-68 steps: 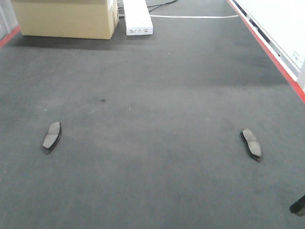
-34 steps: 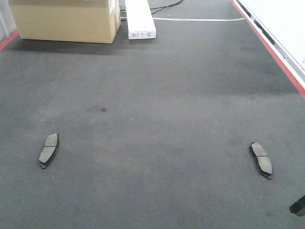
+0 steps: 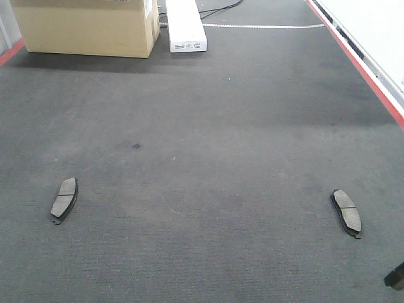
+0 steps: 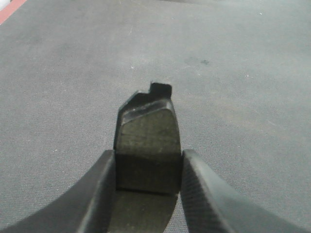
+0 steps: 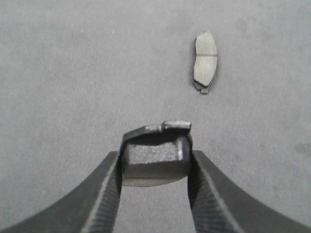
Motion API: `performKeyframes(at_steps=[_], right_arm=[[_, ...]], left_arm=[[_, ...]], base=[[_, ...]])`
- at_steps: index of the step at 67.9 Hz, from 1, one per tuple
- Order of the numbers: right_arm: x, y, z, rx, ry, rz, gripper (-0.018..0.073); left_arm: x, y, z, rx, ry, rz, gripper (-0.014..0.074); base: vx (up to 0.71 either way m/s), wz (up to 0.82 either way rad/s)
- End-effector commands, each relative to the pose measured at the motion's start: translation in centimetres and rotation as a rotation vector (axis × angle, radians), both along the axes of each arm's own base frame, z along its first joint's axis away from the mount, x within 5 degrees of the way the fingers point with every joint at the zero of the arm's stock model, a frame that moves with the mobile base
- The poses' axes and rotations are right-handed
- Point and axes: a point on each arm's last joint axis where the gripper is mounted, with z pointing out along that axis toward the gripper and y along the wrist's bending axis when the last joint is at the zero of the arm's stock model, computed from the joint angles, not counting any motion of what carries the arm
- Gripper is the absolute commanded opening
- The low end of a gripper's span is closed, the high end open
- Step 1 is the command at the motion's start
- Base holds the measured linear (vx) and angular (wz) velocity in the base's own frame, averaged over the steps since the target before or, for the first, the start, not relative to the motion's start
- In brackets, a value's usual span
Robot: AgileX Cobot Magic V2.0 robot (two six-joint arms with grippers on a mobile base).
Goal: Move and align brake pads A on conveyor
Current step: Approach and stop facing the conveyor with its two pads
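Conveyor [image 3: 208,126] — dark charcoal matte belt, red strips along left and right edges. Lying flat on it: one pad [image 3: 64,199] near the left, another pad [image 3: 347,211] near the right, well apart, both lengthwise along the belt, gritty face up. At the far end, a cardboard box [image 3: 88,25] and beside it a white box [image 3: 185,25] — both resting on the belt. Small dark spot [image 3: 136,146] left of centre.
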Motion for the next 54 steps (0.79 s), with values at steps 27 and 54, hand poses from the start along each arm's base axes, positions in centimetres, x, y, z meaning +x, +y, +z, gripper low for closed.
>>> performKeyframes(at_steps=[27,54], right_arm=[[0.4,0.0,1.3,0.002,-0.091,-0.002,-0.0004],[0.4,0.0,1.3,0.002,-0.091,-0.002,-0.0004]], left_arm=[[0.3,-0.1,1.3,-0.002,-0.098,-0.009,-0.0006],[1.4,-0.5,2.3,-0.025,-0.110,-0.029,-0.0006]], base=[[0.00,0.00],[0.00,0.00]])
